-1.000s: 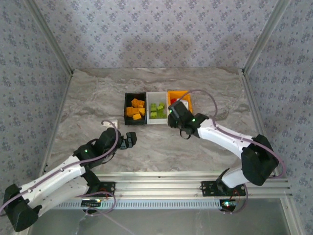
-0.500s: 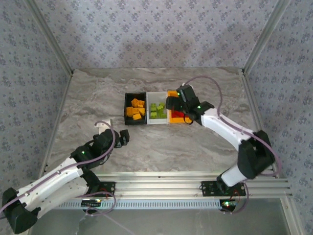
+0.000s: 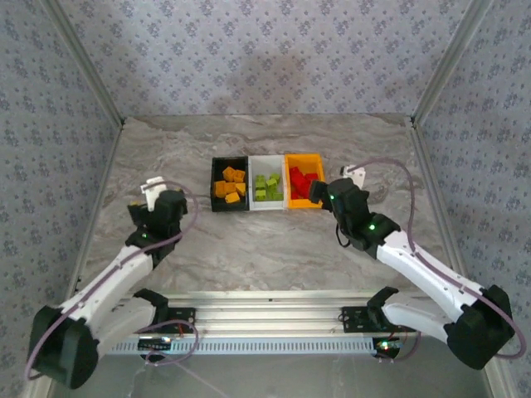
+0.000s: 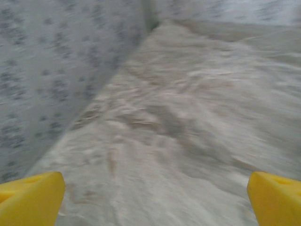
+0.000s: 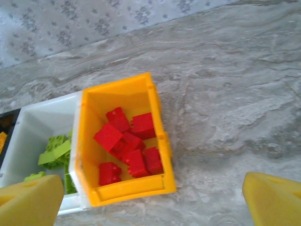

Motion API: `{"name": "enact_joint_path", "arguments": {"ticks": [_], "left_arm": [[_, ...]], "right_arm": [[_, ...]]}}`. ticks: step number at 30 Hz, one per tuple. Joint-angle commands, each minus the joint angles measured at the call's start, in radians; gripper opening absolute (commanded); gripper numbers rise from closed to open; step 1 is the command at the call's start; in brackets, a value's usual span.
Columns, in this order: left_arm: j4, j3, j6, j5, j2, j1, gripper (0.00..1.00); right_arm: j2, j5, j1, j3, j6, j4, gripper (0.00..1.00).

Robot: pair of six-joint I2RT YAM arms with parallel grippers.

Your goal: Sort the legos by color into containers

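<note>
Three joined containers stand at mid-table: a black one (image 3: 230, 163) holding orange legos (image 3: 230, 185), a white one (image 3: 266, 162) holding green legos (image 3: 266, 186), and an orange-yellow one (image 3: 304, 161) holding red legos (image 3: 302, 182). My right gripper (image 3: 319, 191) hovers by the orange-yellow bin's near right corner. In the right wrist view it (image 5: 150, 202) is open and holds nothing, with the red legos (image 5: 127, 141) lying in the orange-yellow bin (image 5: 131, 186) below and the green legos (image 5: 54, 153) to the left. My left gripper (image 3: 149, 199) is far left, open (image 4: 153, 202) over bare table.
The marble table (image 3: 274, 240) is framed by patterned walls. The left wall (image 4: 56, 70) stands to the left of the left gripper. An aluminium rail (image 3: 274, 311) runs along the near edge between the arm bases.
The right gripper opened over the orange-yellow bin, then pulled back toward the near right. The left arm swung left, away from the bins and toward the left wall.
</note>
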Motion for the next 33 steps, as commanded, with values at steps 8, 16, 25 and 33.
{"name": "enact_joint_path", "arguments": {"ticks": [8, 16, 25, 33], "left_arm": [[0.599, -0.099, 0.273, 0.214, 0.303, 0.210, 1.00], [0.871, -0.108, 0.313, 0.473, 0.519, 0.268, 0.99], [0.929, -0.142, 0.259, 0.603, 0.550, 0.342, 0.99], [0.955, -0.152, 0.253, 0.558, 0.553, 0.334, 0.99]], "right_arm": [[-0.134, -0.014, -0.148, -0.138, -0.042, 0.079, 1.00], [-0.181, -0.068, -0.190, -0.247, -0.259, 0.259, 1.00], [-0.197, -0.059, -0.373, -0.336, -0.448, 0.406, 1.00], [0.097, -0.224, -0.566, -0.447, -0.529, 0.854, 1.00]]}}
